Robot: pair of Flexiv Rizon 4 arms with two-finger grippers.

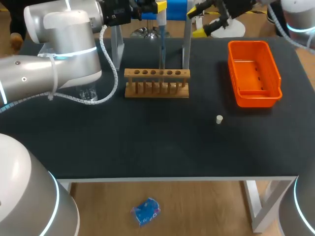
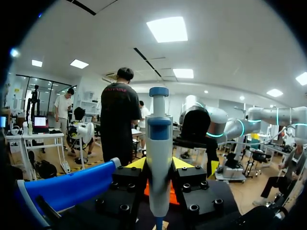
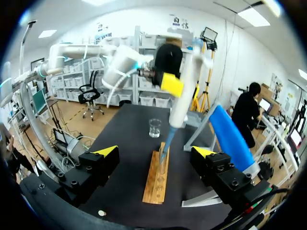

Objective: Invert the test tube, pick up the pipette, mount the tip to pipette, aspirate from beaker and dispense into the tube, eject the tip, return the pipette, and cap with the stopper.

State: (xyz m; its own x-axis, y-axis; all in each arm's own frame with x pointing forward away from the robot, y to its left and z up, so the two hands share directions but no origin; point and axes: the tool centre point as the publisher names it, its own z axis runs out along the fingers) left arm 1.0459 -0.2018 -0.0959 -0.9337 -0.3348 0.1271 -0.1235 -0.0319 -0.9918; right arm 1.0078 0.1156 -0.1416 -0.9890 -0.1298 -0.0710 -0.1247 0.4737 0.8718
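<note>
Head view: pipette (image 1: pixel 161 46) is hanging tip-down over the rack (image 1: pixel 156 82) near the counter's (image 1: pixel 147 142) far edge; stopper (image 1: pixel 219 119) is lying right of middle.
Left wrist view: left hand (image 2: pixel 159 165) is clamping its barrel; judging it light, rigid, slick.
Right wrist view: right hand (image 3: pixel 156 152) is gaping, empty; counter is looking matte.

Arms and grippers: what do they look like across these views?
Both the left arm and right arm have rounded silver-grey shells with cyan light rings. A white coiled cable hangs beside the left one. Left gripper and right gripper: black bolted blocks, yellow-tipped jaws.
</note>
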